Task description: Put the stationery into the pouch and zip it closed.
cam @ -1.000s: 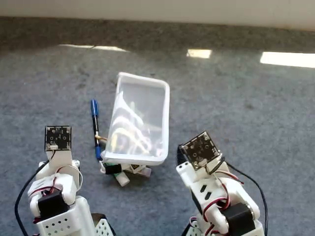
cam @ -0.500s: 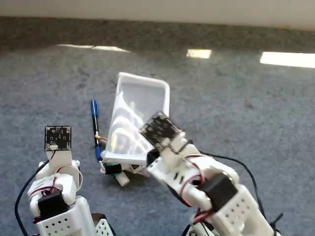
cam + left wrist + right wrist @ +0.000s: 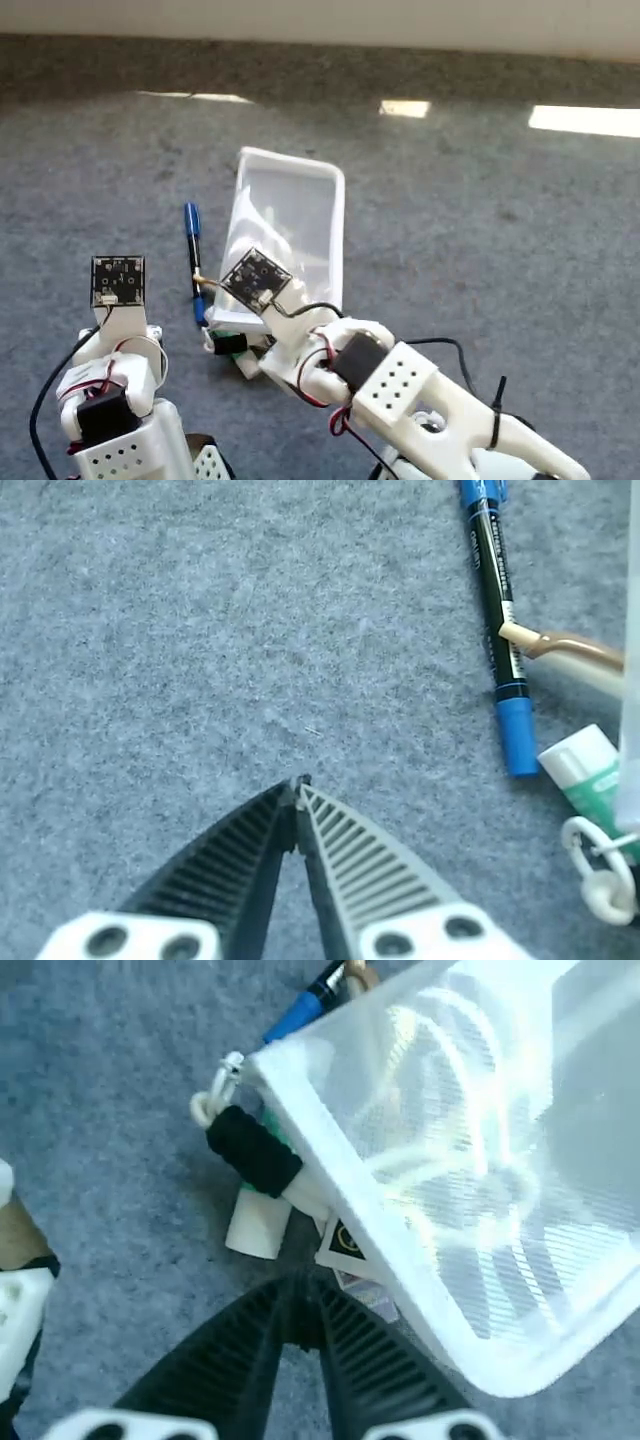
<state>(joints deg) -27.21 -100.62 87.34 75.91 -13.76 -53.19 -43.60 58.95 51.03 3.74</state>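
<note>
A white mesh pouch (image 3: 290,215) lies in the middle of the grey carpet, and in the right wrist view the pouch (image 3: 470,1150) is close in front. A blue pen (image 3: 192,255) lies along its left side. A black-capped item (image 3: 255,1150), a white tube (image 3: 258,1222) and a small labelled block (image 3: 345,1245) lie at the pouch's near edge, beside a white pull loop (image 3: 212,1100). My right gripper (image 3: 300,1305) is shut and empty just short of these. My left gripper (image 3: 298,790) is shut over bare carpet, left of the pen (image 3: 497,610) and a green-white stick (image 3: 590,775).
The right arm (image 3: 340,365) stretches across the pouch's near edge and hides part of it. The left arm (image 3: 118,300) stands at the near left. A tan curved piece (image 3: 560,648) crosses the pen. Open carpet lies far and right of the pouch.
The right arm has swung left from beside the pouch's right corner to over its near edge. The left arm, pen and pouch have stayed put.
</note>
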